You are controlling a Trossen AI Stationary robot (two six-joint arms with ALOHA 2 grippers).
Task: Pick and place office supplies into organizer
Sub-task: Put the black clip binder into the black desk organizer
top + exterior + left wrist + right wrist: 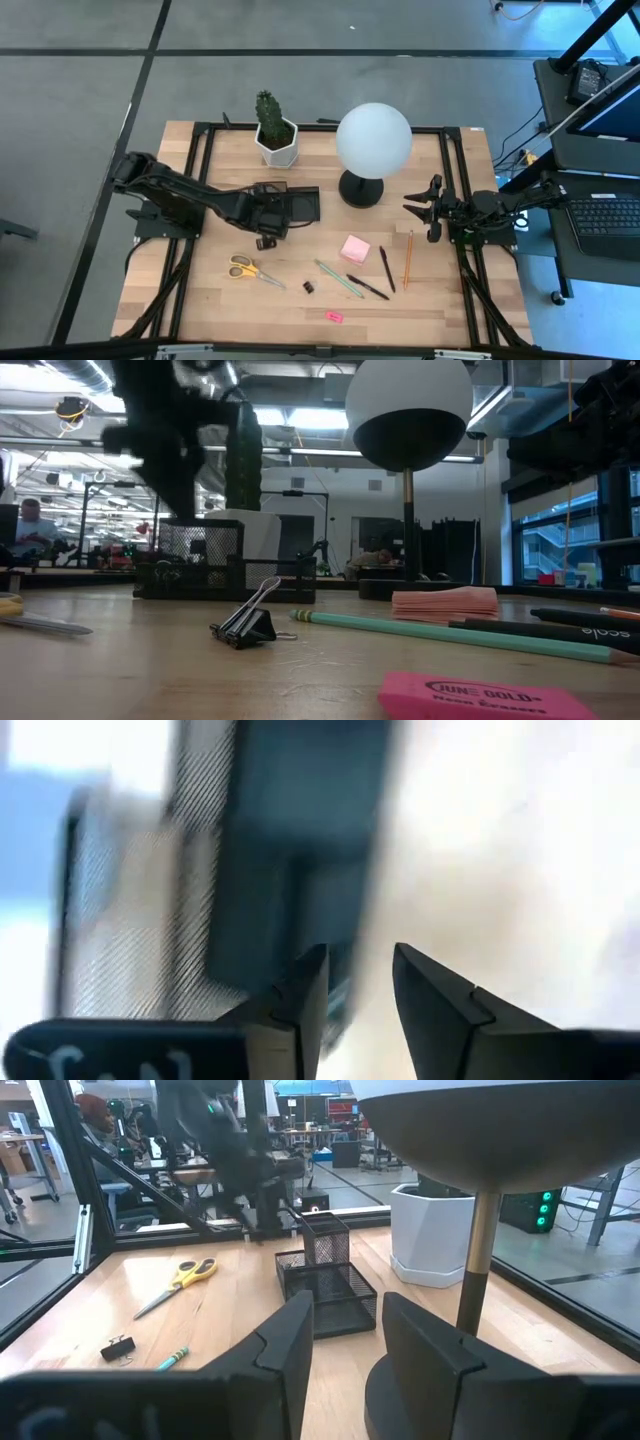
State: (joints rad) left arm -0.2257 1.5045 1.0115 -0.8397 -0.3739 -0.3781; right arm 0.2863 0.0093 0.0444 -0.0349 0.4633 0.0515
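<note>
L gripper point(265, 240) hangs at the near-left corner of the black mesh organizer point(296, 205), jaws parted to a narrow gap, nothing between them in the L wrist view. R gripper point(422, 208) waits at the table's right edge, beside the lamp base, jaws apart w/ a moderate gap, also empty.

Loose supplies all lie nearer the front edge than the organizer. Key relation: yellow-handled scissors point(248, 269) sit just in front of the L gripper, a touch to its left, long axis running left-right w/ handles left, blades pointing right. That's the closest item to L by far. Binder clip point(309, 287) is next, front-right of L. Pink sticky pad point(354, 247), green pencil point(338, 277), two black pens point(378, 275) and orange pencil point(408, 258) cluster mid-right, closer to R; orange pencil's axis runs front-to-back. Pink eraser point(334, 316) near the front edge.

Judgement: L likely takes the binder clip.
</note>
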